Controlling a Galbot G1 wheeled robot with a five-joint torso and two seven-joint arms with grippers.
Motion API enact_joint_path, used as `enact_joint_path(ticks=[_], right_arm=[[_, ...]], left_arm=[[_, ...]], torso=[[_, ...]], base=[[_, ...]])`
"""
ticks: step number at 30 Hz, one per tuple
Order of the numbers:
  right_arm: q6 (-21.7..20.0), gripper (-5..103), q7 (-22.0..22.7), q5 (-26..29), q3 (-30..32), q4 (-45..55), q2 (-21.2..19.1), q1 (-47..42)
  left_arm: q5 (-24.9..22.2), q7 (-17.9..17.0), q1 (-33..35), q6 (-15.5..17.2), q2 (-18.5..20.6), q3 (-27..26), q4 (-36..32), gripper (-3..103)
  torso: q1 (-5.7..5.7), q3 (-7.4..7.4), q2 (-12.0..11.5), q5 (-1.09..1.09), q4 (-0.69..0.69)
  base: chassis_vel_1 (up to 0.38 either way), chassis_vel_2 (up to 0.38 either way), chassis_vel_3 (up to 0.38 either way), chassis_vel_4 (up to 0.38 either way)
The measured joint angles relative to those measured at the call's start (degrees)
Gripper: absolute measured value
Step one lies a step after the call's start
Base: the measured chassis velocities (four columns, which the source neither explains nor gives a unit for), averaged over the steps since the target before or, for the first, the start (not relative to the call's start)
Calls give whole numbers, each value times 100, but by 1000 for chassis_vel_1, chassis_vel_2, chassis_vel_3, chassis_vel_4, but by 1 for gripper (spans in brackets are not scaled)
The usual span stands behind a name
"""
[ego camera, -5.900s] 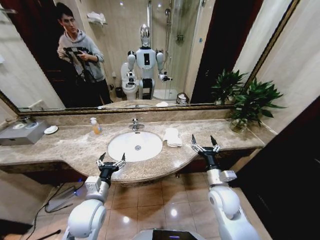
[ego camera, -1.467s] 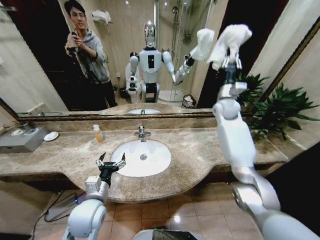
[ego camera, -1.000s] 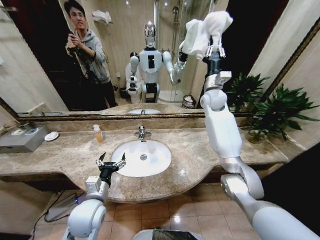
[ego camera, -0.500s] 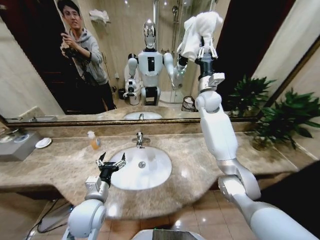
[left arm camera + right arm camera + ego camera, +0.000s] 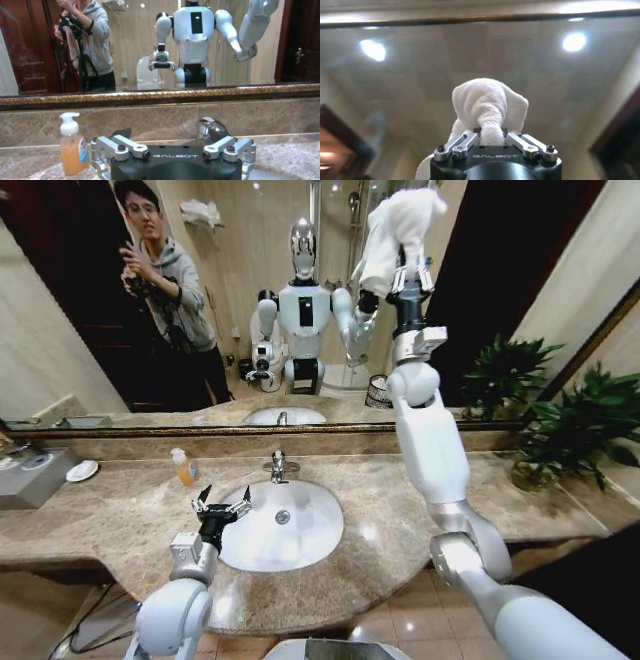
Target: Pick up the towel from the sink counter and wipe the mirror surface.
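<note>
The right arm is raised high w/ the right gripper (image 5: 411, 277) clamped on the towel (image 5: 398, 232), which is pressed against the mirror (image 5: 480, 290) well above the basin (image 5: 280, 523) and up to its right. The left gripper (image 5: 221, 502) is held low over the basin's left rim, fingers spread, nothing between them. A chrome tap (image 5: 277, 466) is seen just behind the basin on the sink counter (image 5: 400, 510), a soap bottle (image 5: 182, 467) left of the tap, and plants (image 5: 560, 410) far to the basin's right.

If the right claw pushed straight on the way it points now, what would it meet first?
Most likely the mirror: the right claw, shut on the towel, points at the glass, so the towel would touch first.
</note>
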Motion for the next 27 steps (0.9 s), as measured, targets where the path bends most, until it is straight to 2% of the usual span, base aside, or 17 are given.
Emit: enact_joint_path(ticks=[7, 13, 15, 17, 18, 23, 27], right_arm=[[298, 14, -143, -547, -355, -493, 619, 120], [467, 14, -155, -792, -305, -558, 639, 16], [478, 14, -126, -747, -239, -501, 558, -35], [488, 14, -48, -556, -30, -367, 190, -126], [488, 14, -48, -556, -30, -367, 190, -126], [587, 14, 39, -66, 767, -561, -606, -101], [599, 14, 38, 86, 1114, -747, -764, -24]], left_arm=[[0, 0, -2, 0, 0, 0, 0, 100], [0, 0, 0, 0, 0, 0, 0, 100], [0, 0, 0, 0, 0, 0, 0, 100], [0, -1, 0, 0, 0, -1, 0, 100], [0, -1, 0, 0, 0, -1, 0, 100], [0, 0, 0, 0, 0, -1, 0, 100], [0, 0, 0, 0, 0, 0, 0, 100]], torso=[[5, 1, -2, -2, 2], [3, 1, -1, 0, -2], [3, 1, -1, 1, 2], [3, 1, -1, 2, -1], [3, 1, -1, 2, -1], [2, 1, -1, 6, -7], [2, 1, -1, 4, -8]], base=[[0, 0, 0, 0], [0, 0, 0, 0], [0, 0, 0, 0], [0, 0, 0, 0], [0, 0, 0, 0], [0, 0, 0, 0], [0, 0, 0, 0]])
